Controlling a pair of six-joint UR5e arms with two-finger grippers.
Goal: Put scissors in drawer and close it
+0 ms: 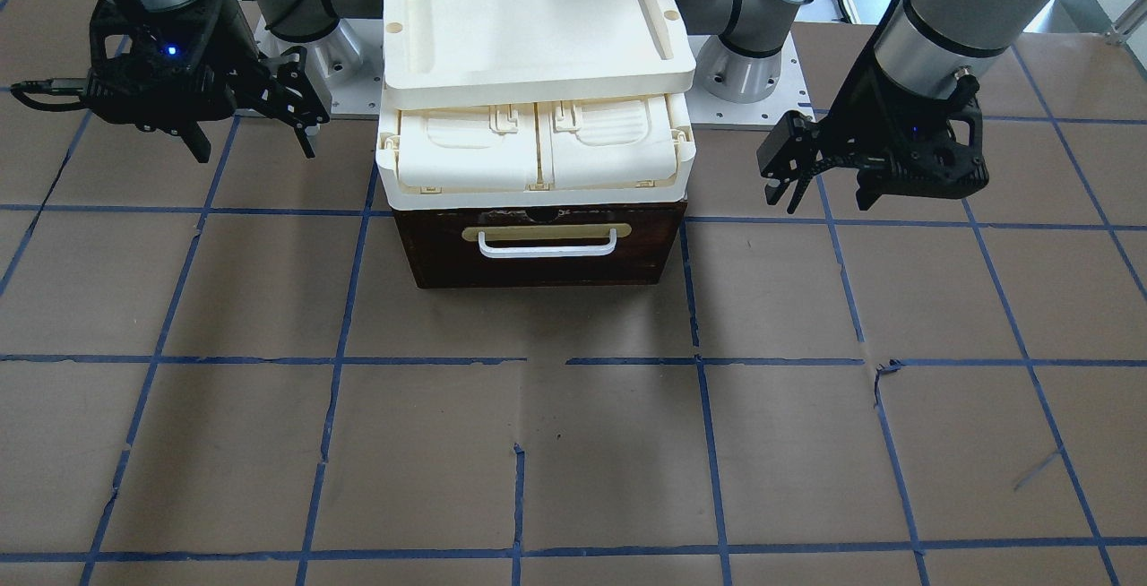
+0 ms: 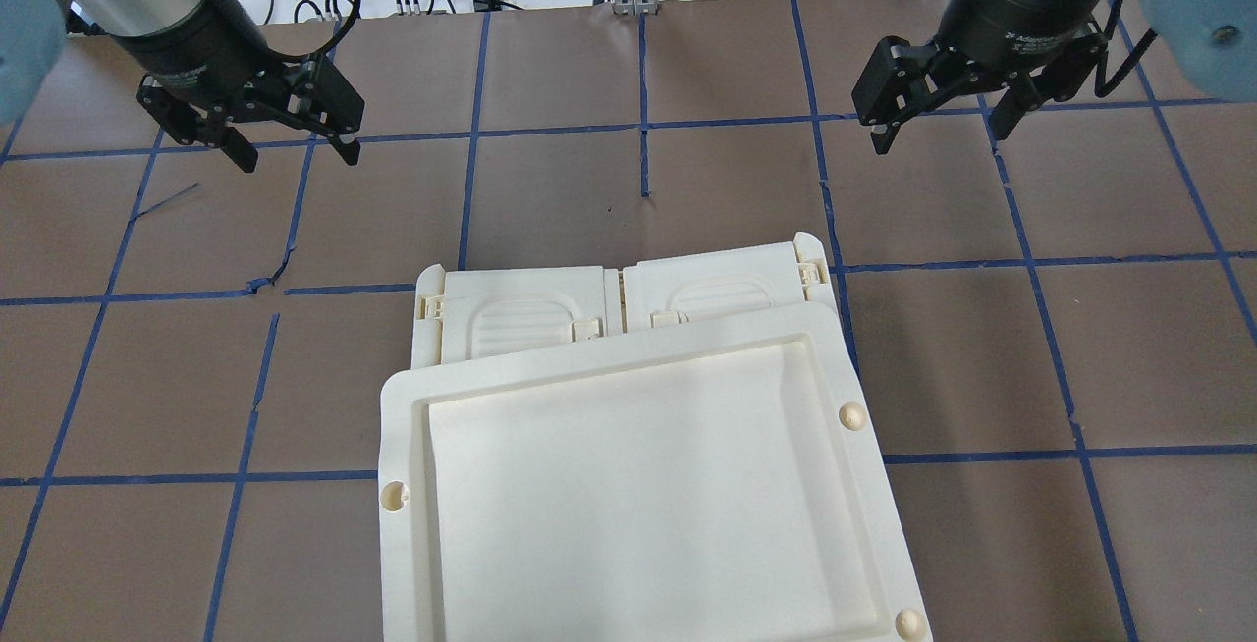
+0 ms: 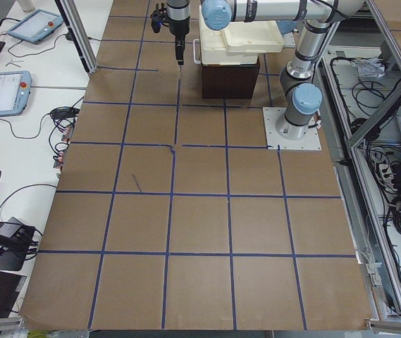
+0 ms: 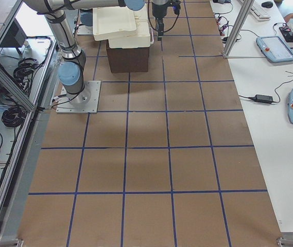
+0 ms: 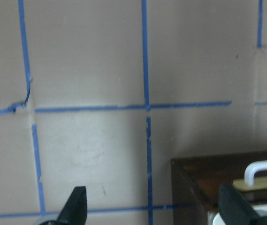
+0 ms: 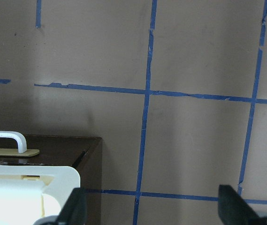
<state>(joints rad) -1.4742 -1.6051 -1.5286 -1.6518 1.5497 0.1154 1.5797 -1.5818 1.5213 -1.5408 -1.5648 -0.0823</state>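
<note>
The drawer (image 1: pixel 538 259) has a dark brown front and a white bar handle (image 1: pixel 547 245). It sits pushed in under a cream plastic case. Its front also shows in the left wrist view (image 5: pixel 217 183) and the right wrist view (image 6: pixel 53 147). The scissors show in no view. My left gripper (image 1: pixel 826 203) (image 2: pixel 297 159) hangs open and empty above the table, to the side of the drawer. My right gripper (image 1: pixel 255 153) (image 2: pixel 938 138) hangs open and empty on the other side.
A cream plastic case (image 1: pixel 538 151) lies on top of the drawer box, and a cream tray (image 1: pixel 538 75) rests tilted on it. The brown table (image 1: pixel 573 443) carries a grid of blue tape. Both arm bases stand behind the case.
</note>
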